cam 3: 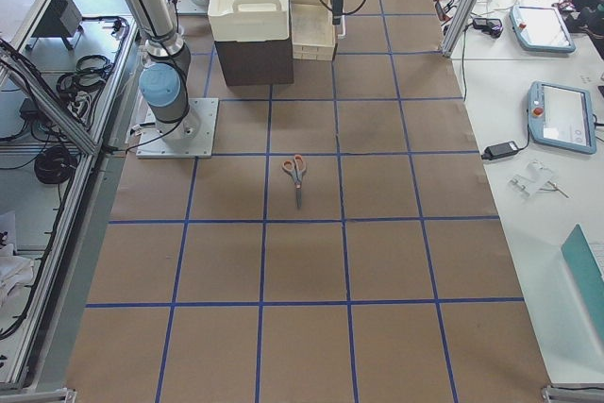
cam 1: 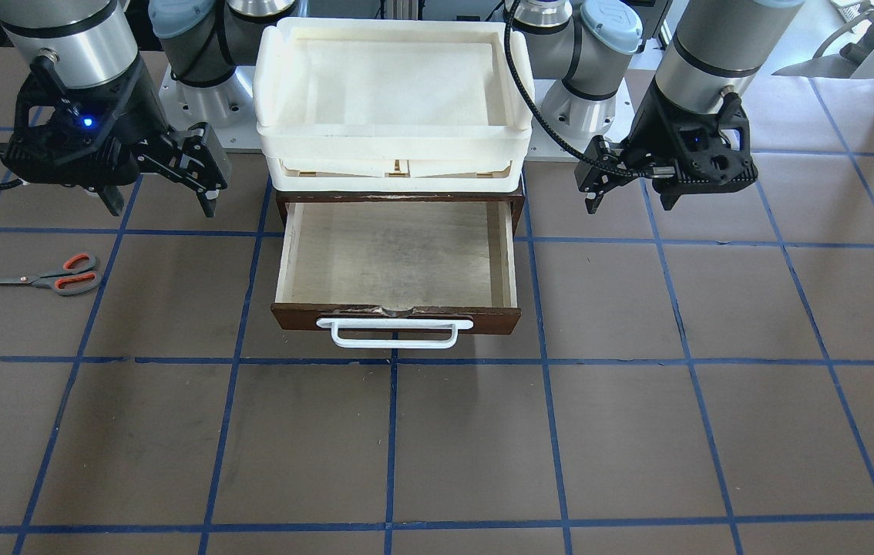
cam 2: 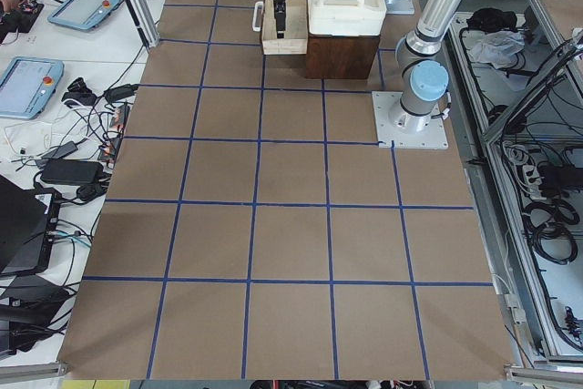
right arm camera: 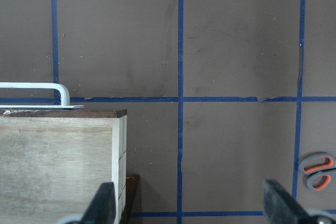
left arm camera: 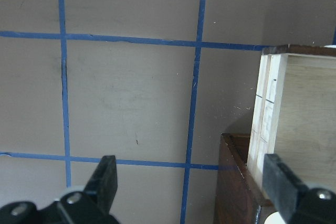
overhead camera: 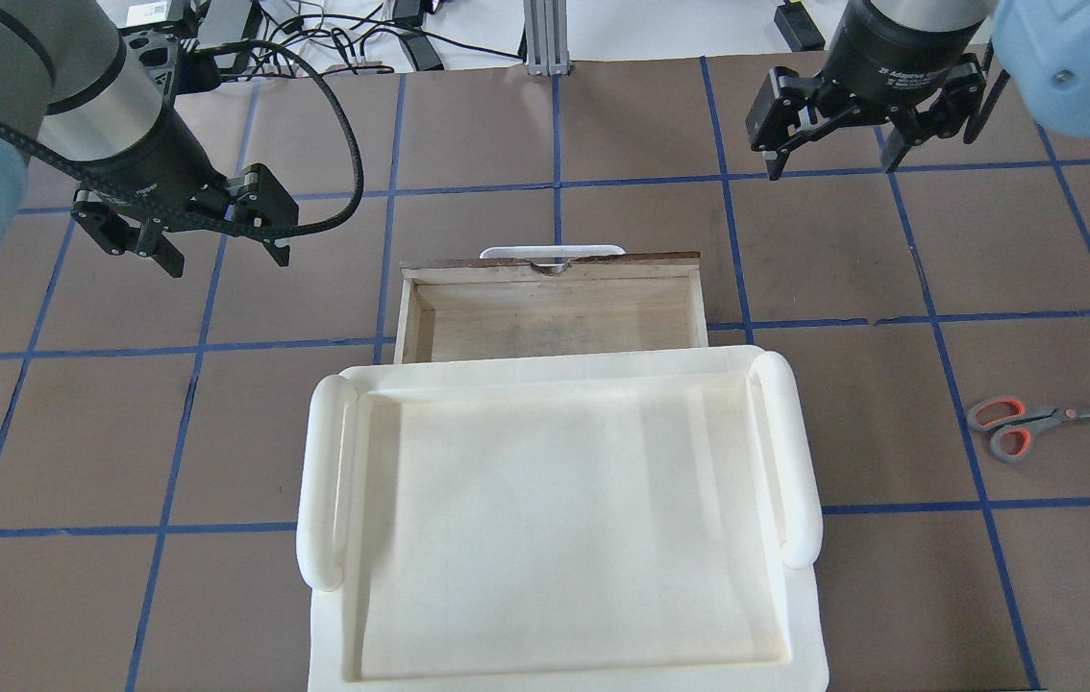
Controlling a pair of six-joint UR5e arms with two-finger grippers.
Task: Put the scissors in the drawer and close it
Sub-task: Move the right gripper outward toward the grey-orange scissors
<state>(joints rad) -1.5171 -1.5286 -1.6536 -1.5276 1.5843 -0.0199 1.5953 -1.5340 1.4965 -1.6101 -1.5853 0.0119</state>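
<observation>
The scissors (cam 1: 44,277) lie flat on the table on my right side, also in the overhead view (overhead camera: 1026,423) and the exterior right view (cam 3: 295,172). Their orange-looped handles show at the right wrist view's lower right edge (right arm camera: 317,171). The drawer (cam 1: 406,316) stands pulled out and empty, its white bar handle (cam 1: 391,331) facing away from me. My right gripper (cam 1: 161,204) (overhead camera: 833,168) is open and empty, above the table between the drawer and the scissors. My left gripper (cam 1: 630,202) is open and empty beside the drawer's other side (overhead camera: 228,264).
Cream-white plastic trays (overhead camera: 555,519) are stacked on the dark brown cabinet (left arm camera: 236,182) that holds the drawer. Both arm bases (cam 1: 198,100) stand behind it. The brown table has a blue tape grid. Tablets and cables lie on side benches (cam 2: 55,79).
</observation>
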